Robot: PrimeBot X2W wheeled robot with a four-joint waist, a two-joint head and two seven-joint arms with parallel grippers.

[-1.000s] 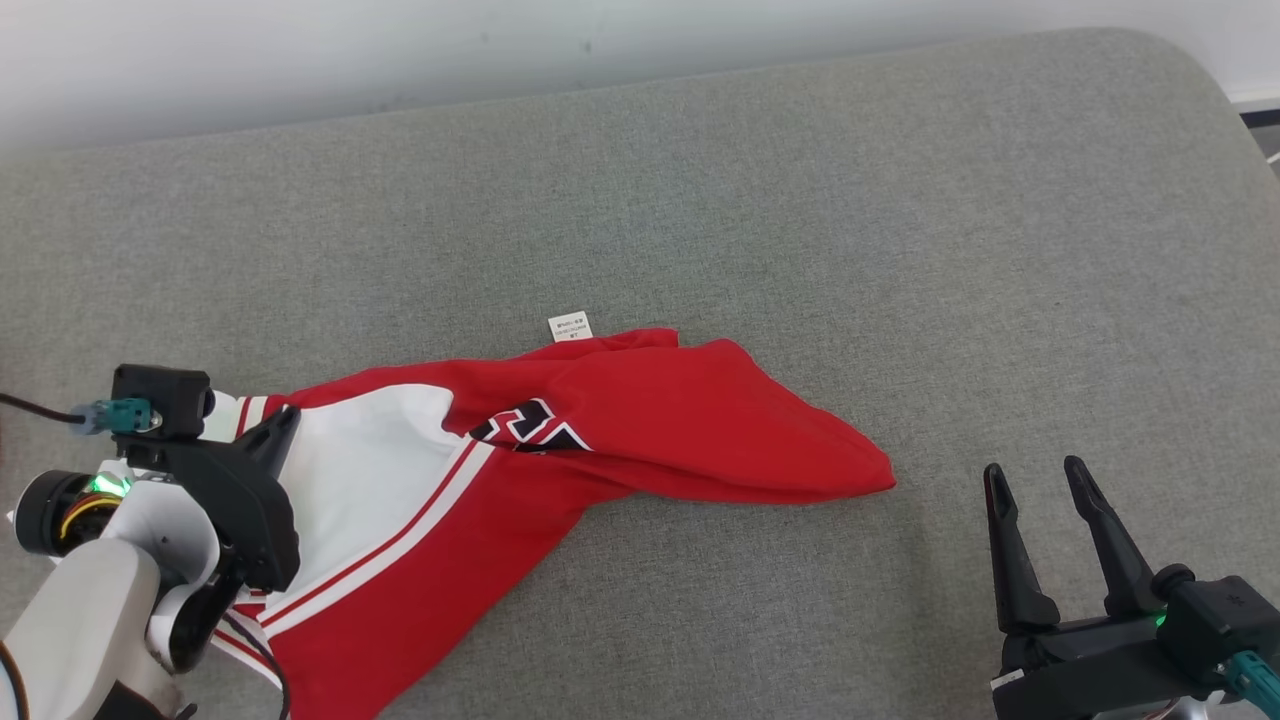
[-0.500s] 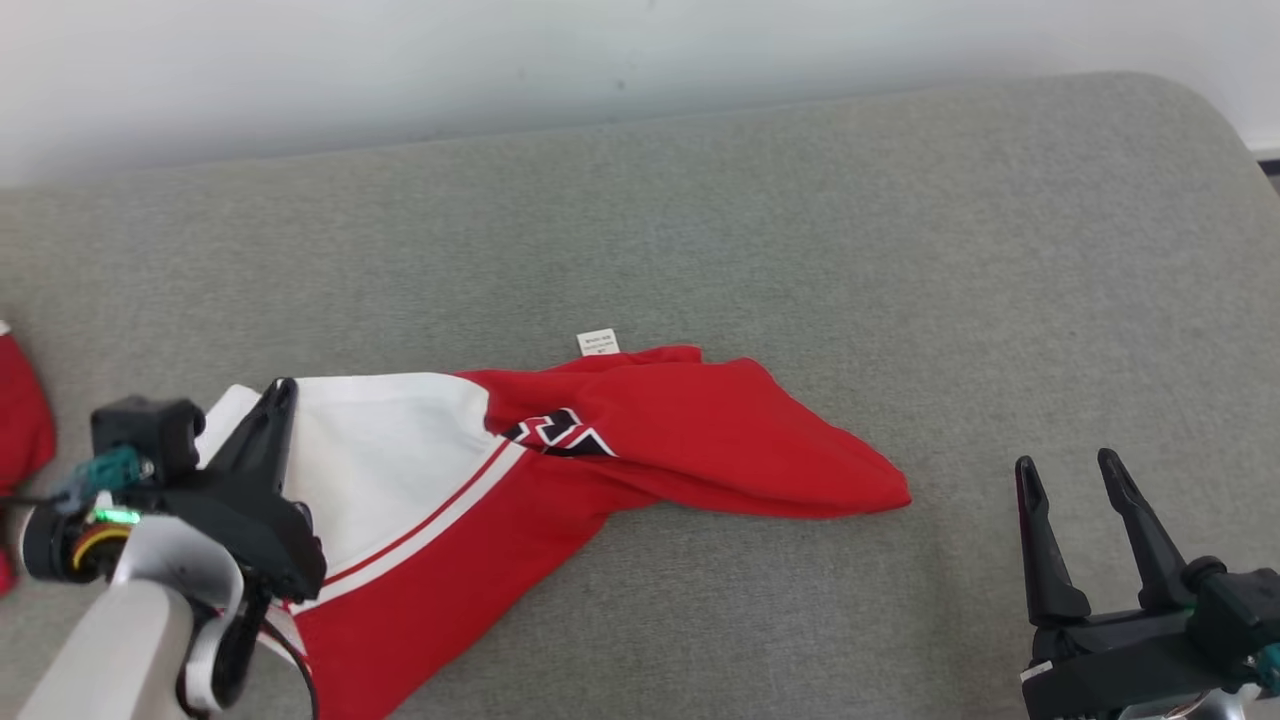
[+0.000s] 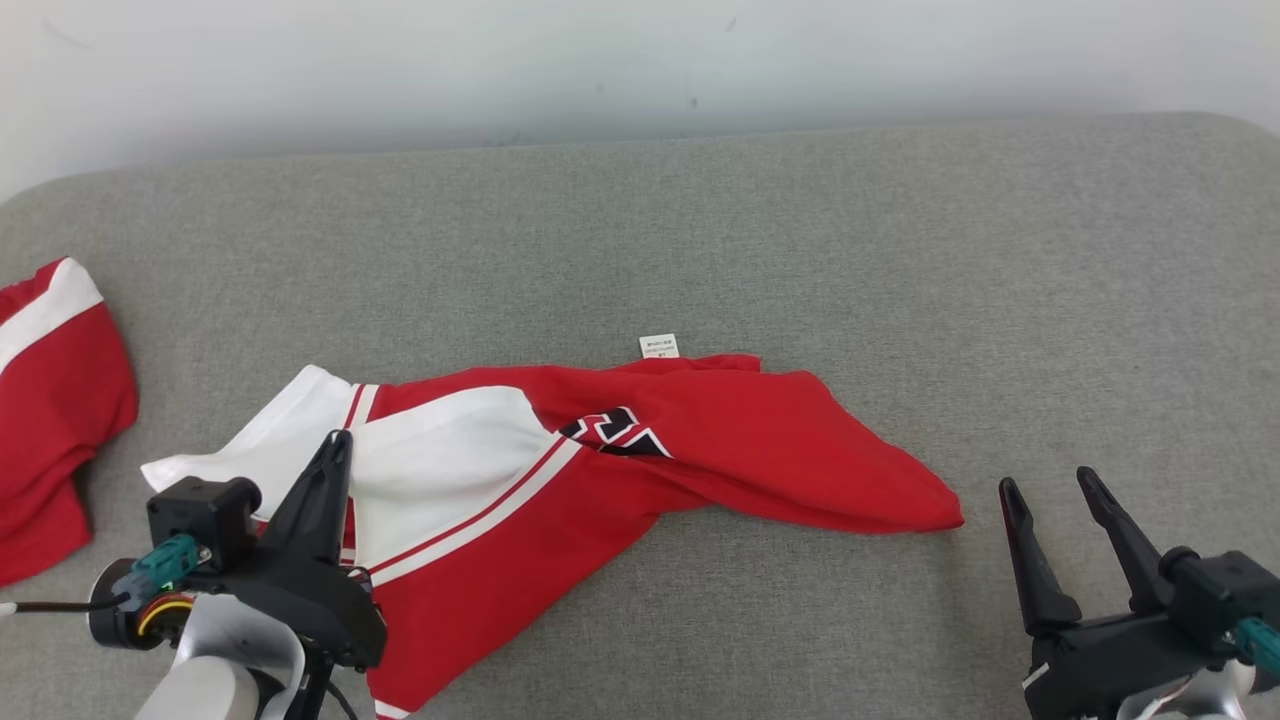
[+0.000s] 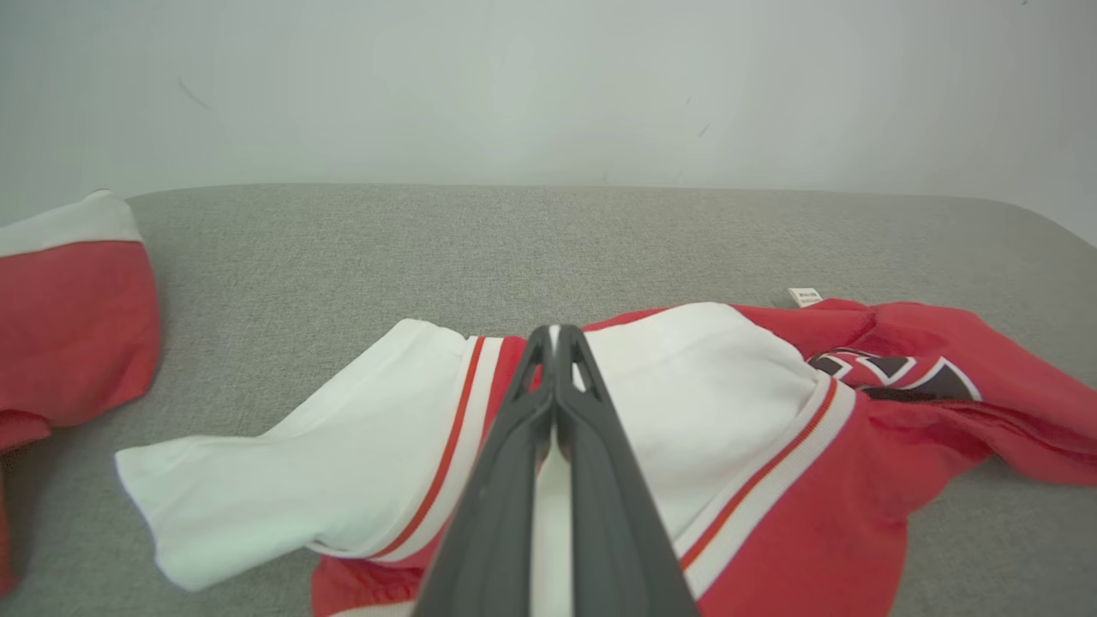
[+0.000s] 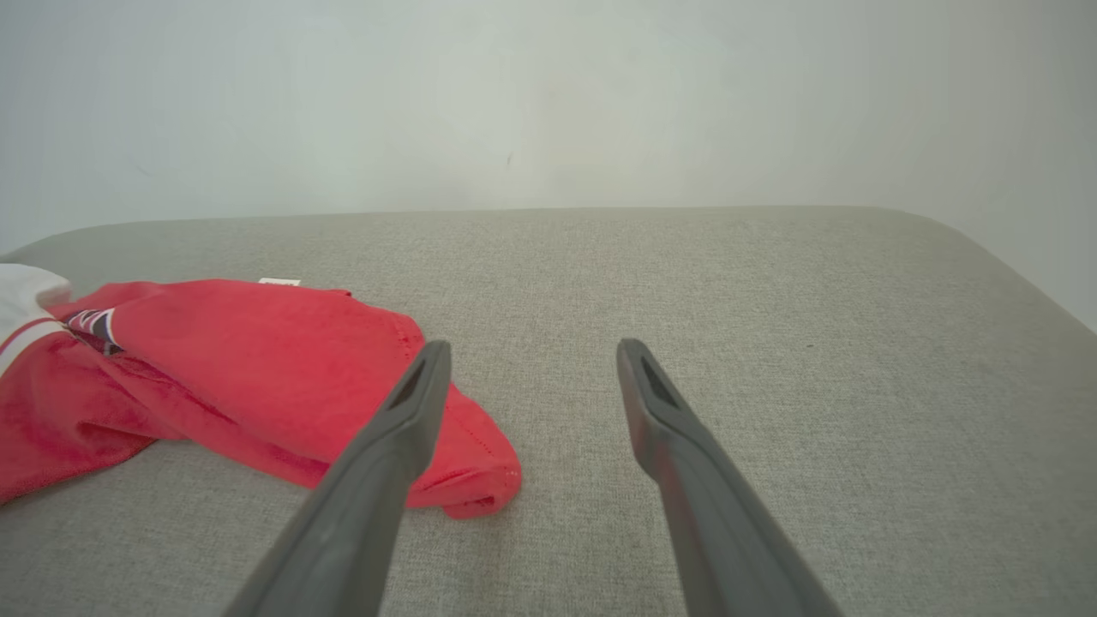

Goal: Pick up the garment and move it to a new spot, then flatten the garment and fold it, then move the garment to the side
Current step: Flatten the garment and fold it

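On the grey fabric worktop [image 3: 900,250] the garment [image 3: 620,470] lies left of centre, red with white panels, red-and-white stripes and a dark printed emblem. It is crumpled rather than flat. One red end tapers out to the right, and a white sleeve spreads to the left. A small white label [image 3: 658,346] sticks out at its far edge.

The left gripper [image 3: 335,445] is over the white part of the garment, near its left end, fingers pointing toward the far wall [image 3: 600,60]. In the left wrist view its jaws are pressed together, tips meeting over the striped seam beside the sleeve. White cloth shows through the slit lower down, but I cannot tell whether any of it is pinched.

The right gripper [image 3: 1045,480] is at the lower right, over bare worktop, just beyond the garment's red tip. Its jaws stand wide apart with nothing between them. In the right wrist view the red tip lies beside and partly behind its left finger.

A second red and white garment [image 3: 50,400] lies at the worktop's left edge, apart from the first.
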